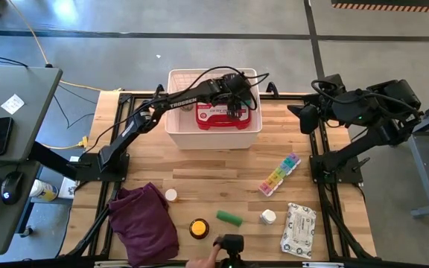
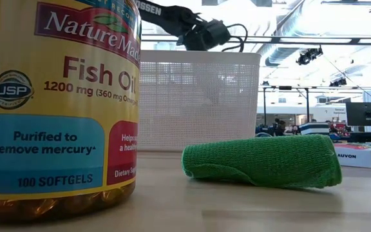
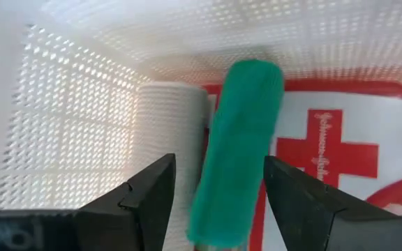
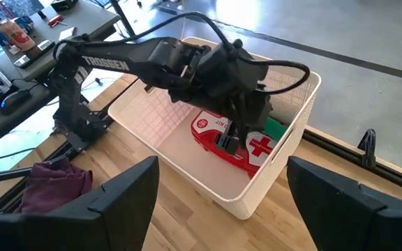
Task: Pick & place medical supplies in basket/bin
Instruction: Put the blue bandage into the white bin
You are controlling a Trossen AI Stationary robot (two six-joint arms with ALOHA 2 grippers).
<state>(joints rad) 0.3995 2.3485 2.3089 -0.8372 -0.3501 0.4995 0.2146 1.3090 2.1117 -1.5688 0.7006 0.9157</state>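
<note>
While inside the basket (image 1: 176, 128), left gripper (image 3: 218, 202) stands apart around a green roll (image 3: 239, 146).

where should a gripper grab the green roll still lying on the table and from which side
Grip the green roll across its middle, coming straight down from above. It lies flat on its side on the bare table, well apart from the yellow-lidded bottle and the white bottle, so the fingers should straddle its narrow width.
</note>
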